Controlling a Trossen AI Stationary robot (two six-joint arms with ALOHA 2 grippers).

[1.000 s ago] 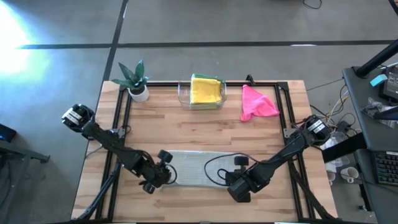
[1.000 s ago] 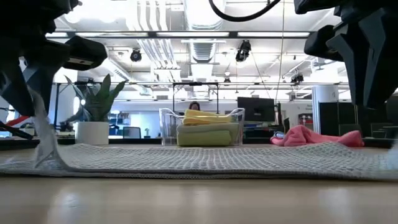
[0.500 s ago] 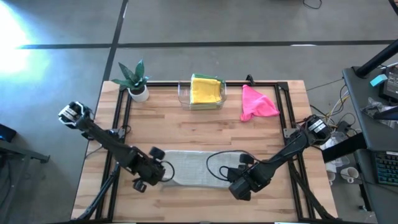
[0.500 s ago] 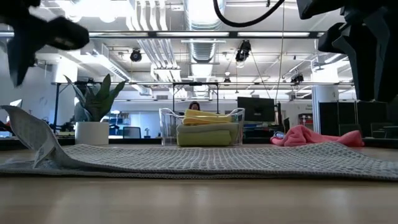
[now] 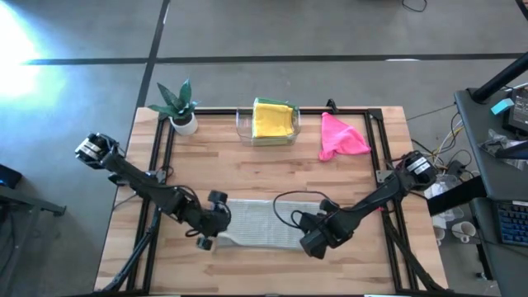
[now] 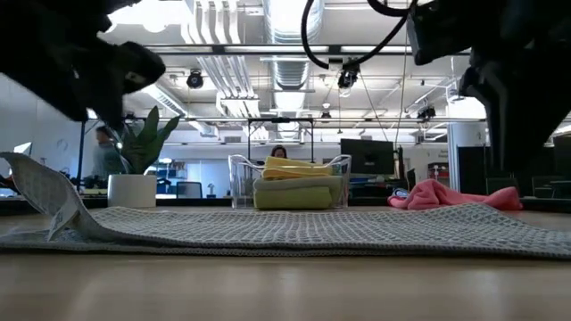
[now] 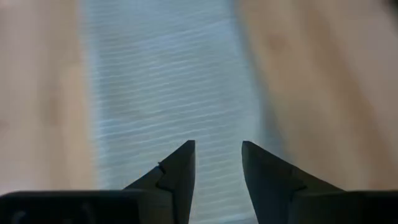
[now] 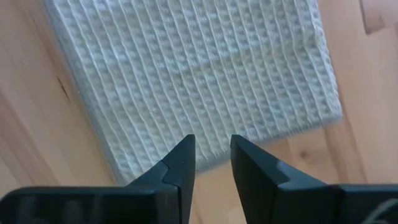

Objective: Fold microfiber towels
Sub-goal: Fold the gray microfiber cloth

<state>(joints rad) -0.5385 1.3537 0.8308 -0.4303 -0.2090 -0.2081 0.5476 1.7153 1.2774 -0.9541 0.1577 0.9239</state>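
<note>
Near six o'clock, my left claw and right claw hover part-open and empty over the half-folded grey towel, while the pink towel waits unfolded.

No text, label, brand, number or sign can be read in any of the views
</note>
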